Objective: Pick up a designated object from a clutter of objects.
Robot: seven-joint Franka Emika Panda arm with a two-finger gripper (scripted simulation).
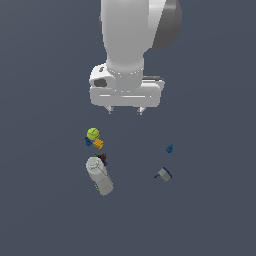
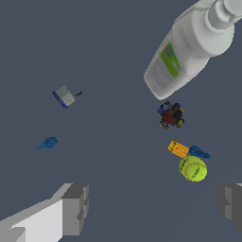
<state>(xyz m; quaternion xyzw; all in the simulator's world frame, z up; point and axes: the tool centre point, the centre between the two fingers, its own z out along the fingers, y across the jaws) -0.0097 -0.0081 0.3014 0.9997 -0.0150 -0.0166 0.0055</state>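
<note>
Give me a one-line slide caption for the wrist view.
Open gripper hovers above scattered clutter: white bottle, lime-green ball, orange block, grey-and-blue piece, tiny blue target piece.

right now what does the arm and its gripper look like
The arm is glossy white with rounded, bulging segments and a dark grey cap on one side. Its hand is a wide, flat white block with a dark oval recess. The gripper has two short fingers; in the wrist view they look pale grey and blocky with darker ridged pads. No cables or markings show.
</note>
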